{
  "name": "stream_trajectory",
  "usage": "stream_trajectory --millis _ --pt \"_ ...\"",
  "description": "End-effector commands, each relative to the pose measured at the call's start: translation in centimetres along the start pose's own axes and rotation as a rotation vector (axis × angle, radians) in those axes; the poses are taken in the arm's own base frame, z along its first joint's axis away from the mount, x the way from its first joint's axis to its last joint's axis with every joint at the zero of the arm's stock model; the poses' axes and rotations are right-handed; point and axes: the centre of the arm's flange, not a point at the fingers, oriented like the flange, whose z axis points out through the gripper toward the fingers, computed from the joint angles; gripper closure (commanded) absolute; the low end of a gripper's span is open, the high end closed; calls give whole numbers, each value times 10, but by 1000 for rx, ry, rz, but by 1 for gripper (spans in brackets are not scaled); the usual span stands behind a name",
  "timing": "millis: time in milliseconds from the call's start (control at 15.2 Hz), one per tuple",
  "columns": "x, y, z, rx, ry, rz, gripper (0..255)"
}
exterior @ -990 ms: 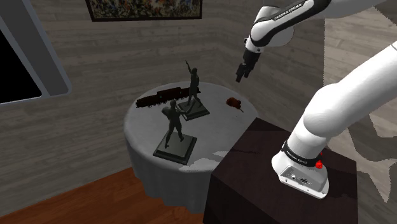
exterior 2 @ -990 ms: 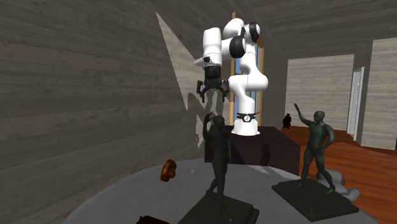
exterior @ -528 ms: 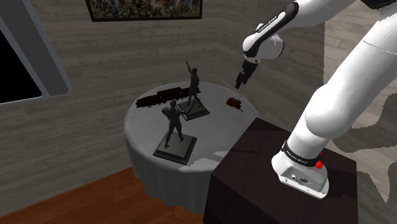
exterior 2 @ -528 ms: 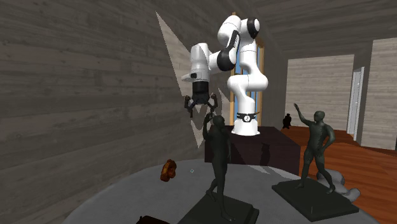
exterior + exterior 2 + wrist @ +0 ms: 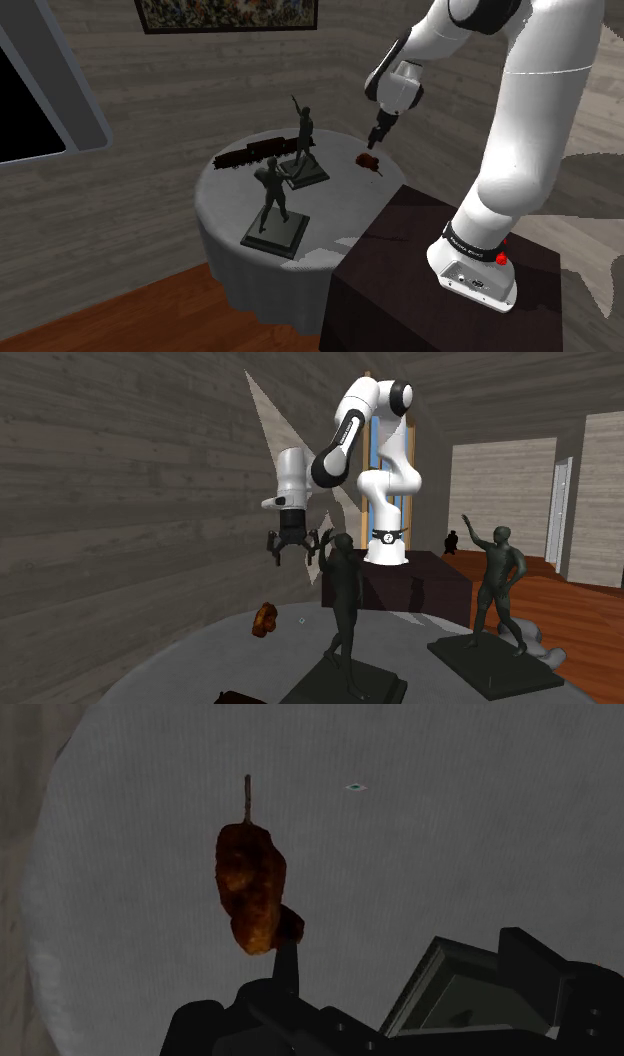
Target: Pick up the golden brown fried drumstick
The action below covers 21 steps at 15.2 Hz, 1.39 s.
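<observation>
Shoulder view, reading from its left: I see a round table (image 5: 225, 205) draped in grey cloth. Two dark figure statues stand on it, the near statue (image 5: 273, 200) toward the front edge and the far statue (image 5: 304, 140) behind it. Right of them, close to the rim nearest the stand, the drumstick (image 5: 369, 161) lies flat on the cloth, reddish brown and apart from both statues. My gripper (image 5: 377, 138) hangs just above it without touching, pointing down at a slight tilt. Further right, the arm (image 5: 540, 110) rises tall from the dark stand (image 5: 400, 270), folds over at the picture's top edge and drops its forearm toward the table.

Second exterior view, from its left: the drumstick lies on the grey tabletop. The gripper hangs above it and a touch to the right, with clear air between and the wrist vertical. I read the two fingers as spread, with nothing in them. Behind, the arm arches up and back to its base.

Wrist view: the drumstick lies ahead of the gripper, meaty end nearest and thin bone end pointing away. The black fingers stand apart and clasp nothing. A corner of a statue's base (image 5: 450, 994) shows near one finger.
</observation>
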Motion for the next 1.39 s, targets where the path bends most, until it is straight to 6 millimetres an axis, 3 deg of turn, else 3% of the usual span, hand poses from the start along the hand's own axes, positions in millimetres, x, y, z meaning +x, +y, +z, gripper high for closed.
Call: stream_trajectory --millis 0,528,1122,1188,1320 --pt "-2 19 21 4 8 -4 0" --pt "9 84 100 13 27 -21 0" --pt "2 87 139 13 27 -20 0" --pt "2 87 140 13 27 -21 255" --pt "2 87 140 13 27 -21 255"
